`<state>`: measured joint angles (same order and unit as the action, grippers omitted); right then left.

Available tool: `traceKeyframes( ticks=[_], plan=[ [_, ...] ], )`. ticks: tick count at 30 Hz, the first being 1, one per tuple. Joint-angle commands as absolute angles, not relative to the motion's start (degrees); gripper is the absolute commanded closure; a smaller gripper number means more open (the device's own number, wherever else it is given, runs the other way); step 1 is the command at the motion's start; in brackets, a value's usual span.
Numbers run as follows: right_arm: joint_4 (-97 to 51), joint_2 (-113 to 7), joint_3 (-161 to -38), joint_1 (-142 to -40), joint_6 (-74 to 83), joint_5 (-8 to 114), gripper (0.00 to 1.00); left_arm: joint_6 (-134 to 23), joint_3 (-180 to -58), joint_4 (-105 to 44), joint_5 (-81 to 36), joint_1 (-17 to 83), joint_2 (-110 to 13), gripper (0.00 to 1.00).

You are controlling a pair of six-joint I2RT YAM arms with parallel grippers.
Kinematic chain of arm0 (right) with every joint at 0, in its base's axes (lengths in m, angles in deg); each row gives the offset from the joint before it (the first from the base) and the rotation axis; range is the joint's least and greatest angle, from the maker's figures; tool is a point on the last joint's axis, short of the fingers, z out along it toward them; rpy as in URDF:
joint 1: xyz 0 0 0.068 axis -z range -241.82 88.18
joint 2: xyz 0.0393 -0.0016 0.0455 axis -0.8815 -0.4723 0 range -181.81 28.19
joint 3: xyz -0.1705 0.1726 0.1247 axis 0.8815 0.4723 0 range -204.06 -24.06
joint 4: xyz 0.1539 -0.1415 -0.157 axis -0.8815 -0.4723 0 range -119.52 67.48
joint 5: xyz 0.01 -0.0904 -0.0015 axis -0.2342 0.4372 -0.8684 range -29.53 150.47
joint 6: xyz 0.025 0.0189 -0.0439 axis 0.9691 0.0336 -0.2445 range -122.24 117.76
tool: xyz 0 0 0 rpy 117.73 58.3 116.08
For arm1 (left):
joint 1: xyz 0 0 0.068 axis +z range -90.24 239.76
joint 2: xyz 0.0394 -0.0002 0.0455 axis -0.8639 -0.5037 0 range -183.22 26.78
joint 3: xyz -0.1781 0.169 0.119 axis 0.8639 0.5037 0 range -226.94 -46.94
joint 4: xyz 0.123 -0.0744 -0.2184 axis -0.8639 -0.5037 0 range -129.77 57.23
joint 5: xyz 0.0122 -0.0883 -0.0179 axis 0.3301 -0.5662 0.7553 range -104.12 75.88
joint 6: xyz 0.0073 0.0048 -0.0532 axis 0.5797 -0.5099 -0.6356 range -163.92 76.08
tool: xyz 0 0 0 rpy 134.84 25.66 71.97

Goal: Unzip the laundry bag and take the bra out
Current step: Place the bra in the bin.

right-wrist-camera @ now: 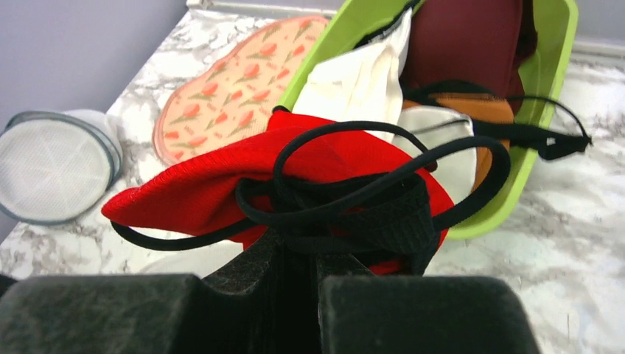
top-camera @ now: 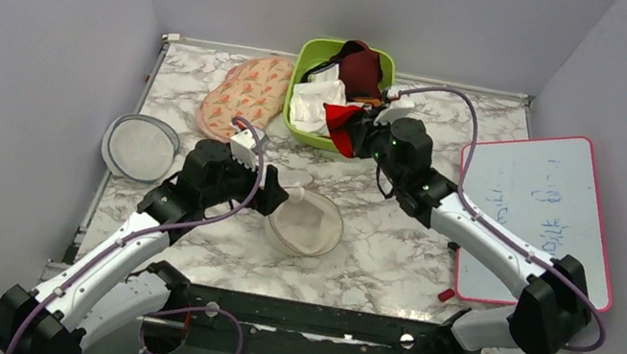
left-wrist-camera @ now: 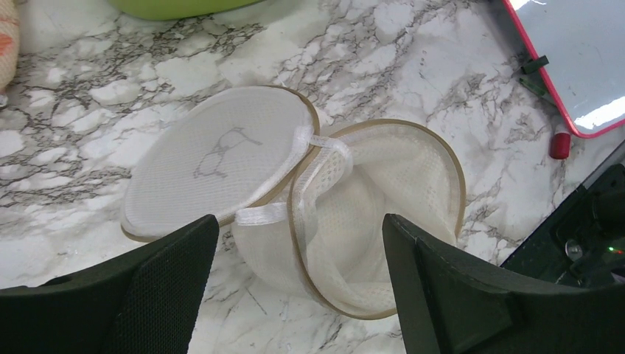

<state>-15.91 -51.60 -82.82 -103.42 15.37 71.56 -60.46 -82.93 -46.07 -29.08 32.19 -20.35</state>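
Pale grey walls (top-camera: 22, 38) on three sides, closed round a white marble-patterned table (top-camera: 394, 250) (dark grey veins). Metal rail (top-camera: 216, 45) along the far edge, black strip (top-camera: 314, 318) along the near one. Even, soft light.

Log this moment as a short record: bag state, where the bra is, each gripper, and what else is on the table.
laundry bag: unzipped, lying open on the table, lid flipped aside
bra: out of the bag, held beside the near side of the green basket
left gripper: open, above the bag
right gripper: shut on the bra
also present: pink floral pads, grey-rimmed mesh disc, whiteboard
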Motion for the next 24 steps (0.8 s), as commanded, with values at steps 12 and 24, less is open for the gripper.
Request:
traceKeyframes(
  ticks=[12,24],
  plan=[
    [-21.1,-78.8,-111.3,-101.3,9.5,61.1,0.99,-59.7,-85.2,-47.9,-22.8,33.2,-15.5,0.23],
    [-29.0,-99.2,-129.4,-96.9,11.2,57.1,0.99,-59.7,-85.1,-48.6,-20.2,34.4,-14.1,0.21]
  ],
)
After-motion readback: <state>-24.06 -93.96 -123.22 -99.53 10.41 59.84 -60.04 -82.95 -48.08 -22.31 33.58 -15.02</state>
